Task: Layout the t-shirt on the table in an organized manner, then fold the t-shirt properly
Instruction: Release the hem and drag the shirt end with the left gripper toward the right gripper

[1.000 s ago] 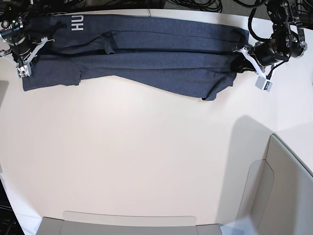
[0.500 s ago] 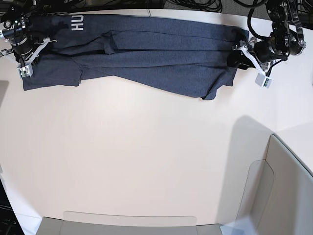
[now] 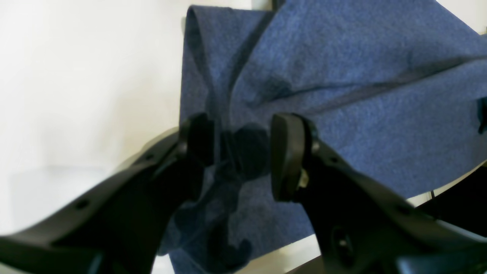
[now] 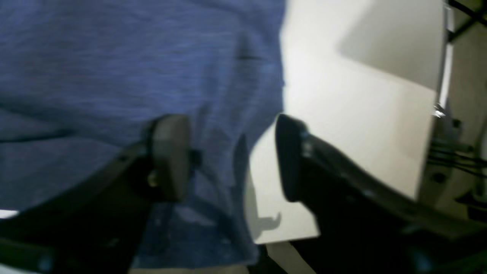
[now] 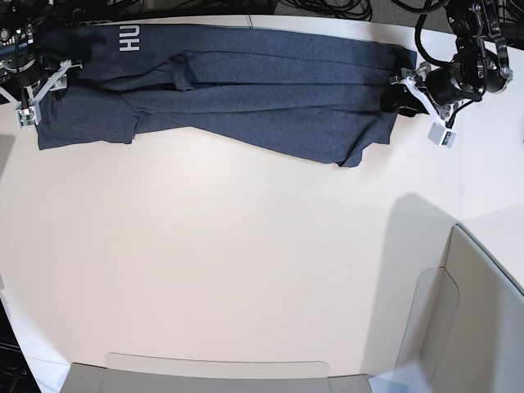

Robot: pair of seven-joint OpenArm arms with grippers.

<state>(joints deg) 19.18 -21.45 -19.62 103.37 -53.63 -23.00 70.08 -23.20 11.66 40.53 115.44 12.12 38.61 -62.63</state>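
Note:
The dark navy t-shirt [image 5: 246,90] lies stretched in a long band along the far edge of the off-white table [image 5: 246,246], white lettering at its left end. My left gripper [image 5: 396,100] is at the shirt's right end; in the left wrist view it [image 3: 243,152] stands open, with a loose bunch of shirt [image 3: 342,76] lying between the spread fingers. My right gripper [image 5: 51,97] is at the left end; in the right wrist view it [image 4: 232,160] is open and straddles the shirt's [image 4: 114,68] edge, one finger over cloth, one over bare table [image 4: 342,114].
A grey-beige bin wall [image 5: 483,311] rises at the near right, and a low strip of it [image 5: 213,372] runs along the near edge. Black cables [image 5: 344,8] lie beyond the table's far edge.
Both grippers have opened and let go of the shirt's ends, the left one first. The right arm has drawn back slightly toward the far left corner. The shirt stays laid out.

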